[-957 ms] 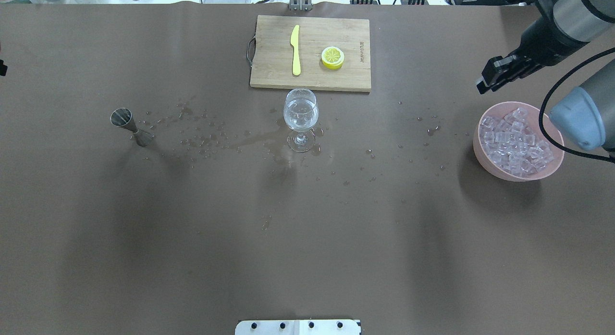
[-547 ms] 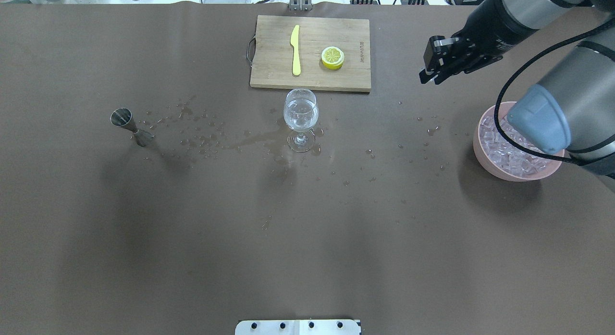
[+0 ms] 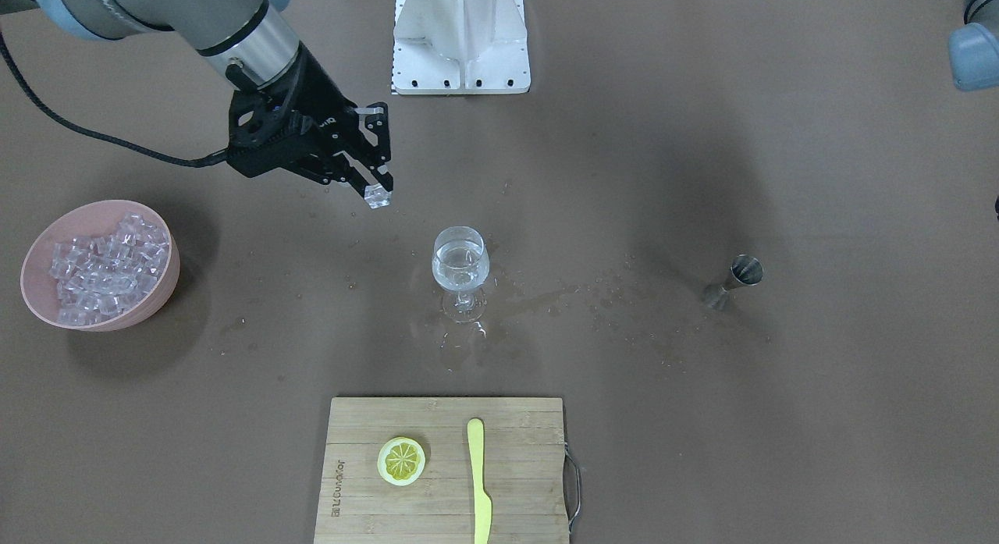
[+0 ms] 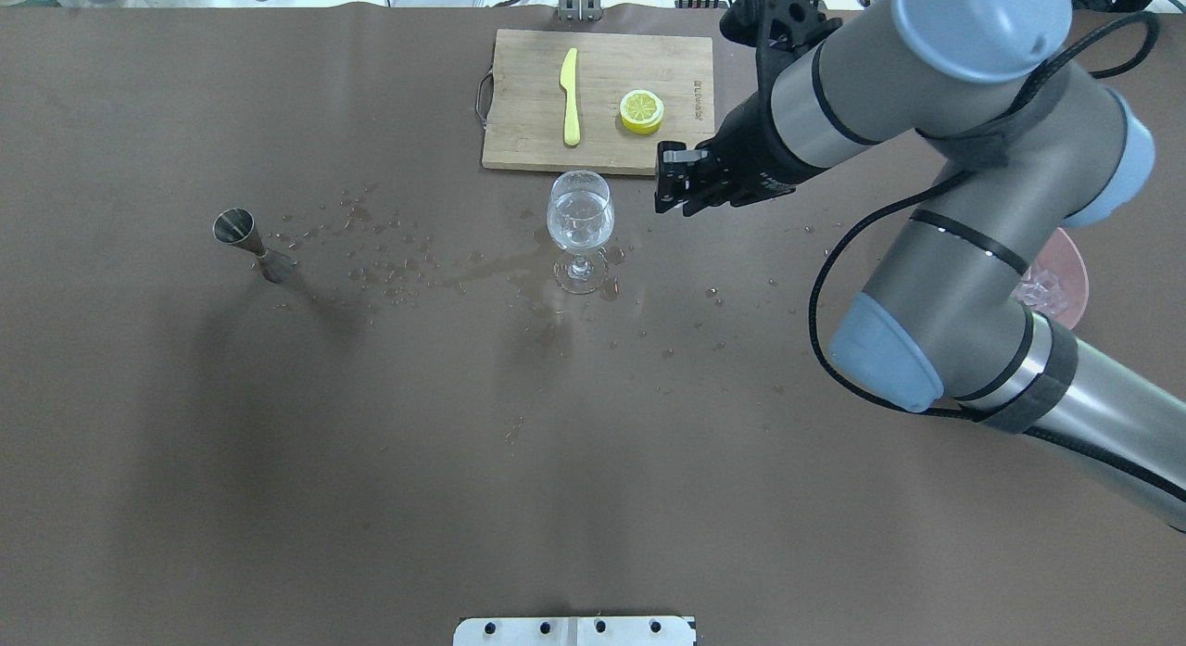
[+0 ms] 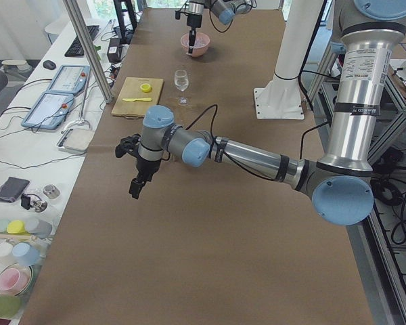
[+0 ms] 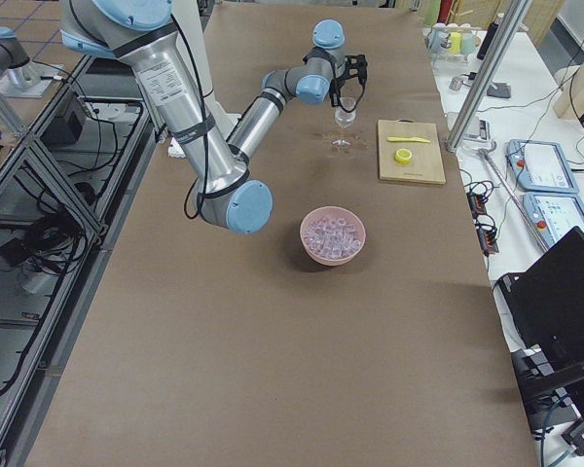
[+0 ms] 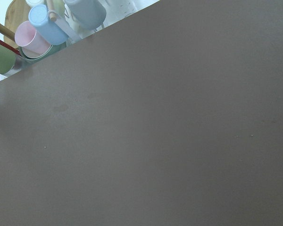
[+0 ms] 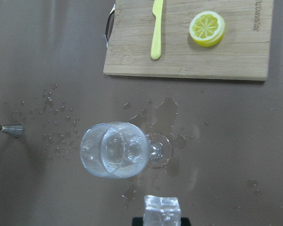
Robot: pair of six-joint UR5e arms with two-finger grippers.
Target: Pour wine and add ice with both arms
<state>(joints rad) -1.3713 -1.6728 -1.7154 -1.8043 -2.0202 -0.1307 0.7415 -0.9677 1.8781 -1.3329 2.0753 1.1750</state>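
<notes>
My right gripper (image 3: 375, 186) is shut on one clear ice cube (image 3: 378, 196) and holds it in the air just to the right of the wine glass (image 4: 580, 221). In the right wrist view the cube (image 8: 162, 209) sits just below the glass (image 8: 114, 149). The glass stands upright with a little clear wine (image 3: 460, 273) in it. The pink bowl of ice (image 3: 100, 263) stands at the table's right end, mostly hidden by my arm in the overhead view. My left gripper (image 5: 135, 187) hangs over bare table far to the left; I cannot tell whether it is open.
A metal jigger (image 4: 252, 243) stands left of the glass. Water drops and a puddle (image 4: 491, 273) lie around the glass. A wooden board (image 4: 528, 136) behind it holds a yellow knife (image 4: 570, 97) and a lemon slice (image 4: 641, 110). A white stand (image 3: 460, 37) is at the robot's edge.
My right gripper has moved left, from above the ice bowl across the table to just beside the wine glass. The glass, jigger and board have not moved.
</notes>
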